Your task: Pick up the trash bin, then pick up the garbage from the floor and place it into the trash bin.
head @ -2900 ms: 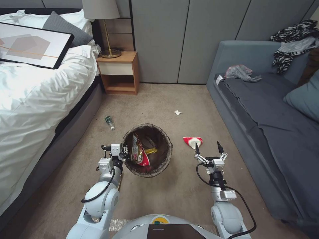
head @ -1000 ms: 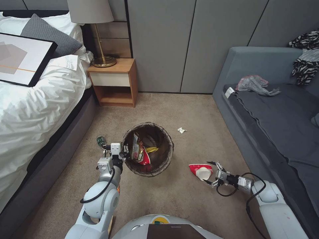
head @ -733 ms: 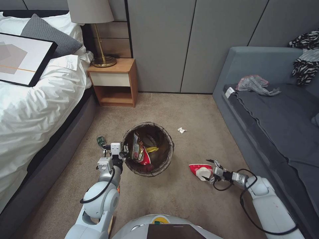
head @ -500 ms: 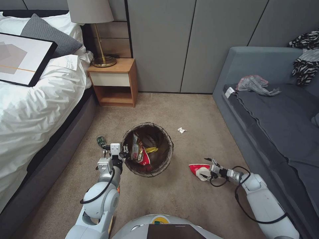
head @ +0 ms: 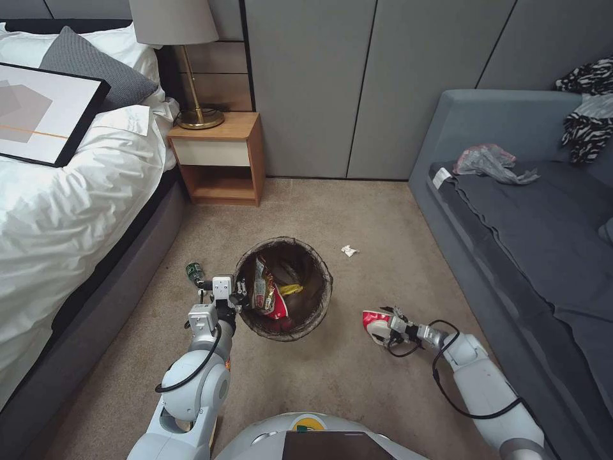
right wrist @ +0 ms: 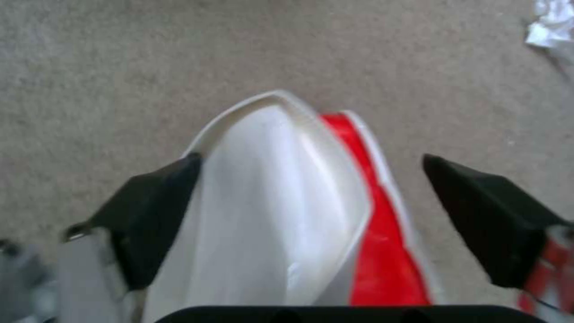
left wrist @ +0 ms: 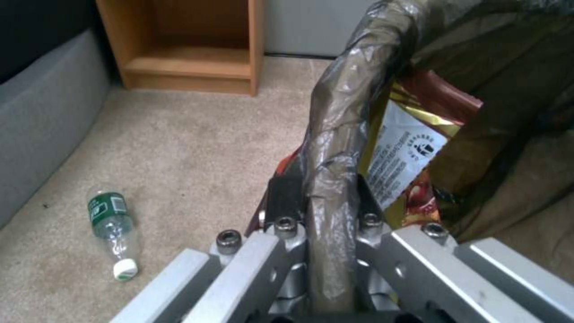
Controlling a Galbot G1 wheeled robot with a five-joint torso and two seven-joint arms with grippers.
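Down on the carpet to my right, the right hand (head: 385, 323) is low at the crushed red-and-white paper cup (head: 374, 321), fingers (right wrist: 157, 211) spread wide with the cup's white mouth sitting between them. One black pad is touching the cup's side, the other is well apart from the red stripe, so I call this hand released, nothing pinched yet. I've come in at a slant because the cup lies flattened on its side; a straight-down approach would only push it into the pile.

Over on my left, the left hand (head: 237, 295) is clenched on the rim of the trash bin (head: 284, 287), one finger inside the wall, one outside, the brown liner bag (left wrist: 335, 134) trapped in the pinch. Gripping at the rim keeps the mouth open and facing up, and keeps the bin close beside the cup for a short carry. Whether the bin's base is clear of the carpet, I cannot tell. Snack wrappers (head: 265, 295) already stand inside against the near wall.

Left on the floor: the green bottle (head: 193, 273) beside the bed (head: 57, 191), just past my left wrist, and a crumpled bit of white paper (head: 348, 251) beyond the bin toward the sofa (head: 530, 243). My guess is the thin cup will buckle further when squeezed, so a gentle close suits it.
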